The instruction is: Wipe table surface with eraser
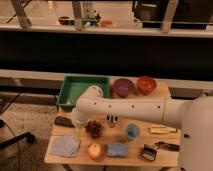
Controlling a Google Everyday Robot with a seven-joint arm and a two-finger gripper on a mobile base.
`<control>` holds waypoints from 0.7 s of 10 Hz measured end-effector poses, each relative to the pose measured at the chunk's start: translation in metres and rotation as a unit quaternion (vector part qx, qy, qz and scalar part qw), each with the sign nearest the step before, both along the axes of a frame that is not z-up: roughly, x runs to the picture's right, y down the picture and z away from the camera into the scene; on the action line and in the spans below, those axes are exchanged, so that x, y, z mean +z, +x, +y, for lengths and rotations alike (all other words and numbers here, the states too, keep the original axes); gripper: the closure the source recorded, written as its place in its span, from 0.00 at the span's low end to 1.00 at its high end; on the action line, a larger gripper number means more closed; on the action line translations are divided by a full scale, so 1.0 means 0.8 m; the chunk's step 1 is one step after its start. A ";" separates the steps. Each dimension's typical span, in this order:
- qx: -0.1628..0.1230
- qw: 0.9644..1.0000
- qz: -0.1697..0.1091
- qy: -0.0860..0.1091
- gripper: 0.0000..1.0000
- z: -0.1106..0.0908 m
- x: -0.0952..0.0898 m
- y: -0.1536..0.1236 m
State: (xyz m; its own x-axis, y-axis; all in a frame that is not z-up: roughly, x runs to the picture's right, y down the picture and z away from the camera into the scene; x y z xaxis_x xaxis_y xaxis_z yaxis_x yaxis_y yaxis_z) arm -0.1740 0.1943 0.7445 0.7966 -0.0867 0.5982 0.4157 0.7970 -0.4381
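The eraser [62, 121] is a flat dark oblong block lying at the left edge of the light tan table surface [145, 141], just in front of the green tray. My white arm reaches across the table from the right. Its gripper [76, 130] hangs down at the left end, just right of the eraser and above the far edge of a grey-blue cloth. The arm hides the eraser's right end.
A green tray [82, 89], a purple bowl [122, 86] and an orange bowl [146, 84] stand at the back. A dark red bunch [93, 128], blue cup [131, 131], grey-blue cloth [65, 146], round fruit [93, 150], blue sponge [117, 149] and black-handled tool [167, 145] fill the front.
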 end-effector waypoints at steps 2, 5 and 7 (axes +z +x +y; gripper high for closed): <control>-0.002 1.000 -0.006 0.001 0.20 0.001 0.006 -0.014; -0.003 1.000 -0.007 0.002 0.20 0.001 0.007 -0.015; -0.004 1.000 -0.008 0.002 0.20 0.001 0.007 -0.016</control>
State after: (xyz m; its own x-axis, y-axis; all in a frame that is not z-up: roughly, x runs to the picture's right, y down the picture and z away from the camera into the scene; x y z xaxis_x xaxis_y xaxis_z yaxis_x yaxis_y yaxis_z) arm -0.1866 0.1951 0.7501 0.7862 -0.0954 0.6106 0.4293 0.7951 -0.4284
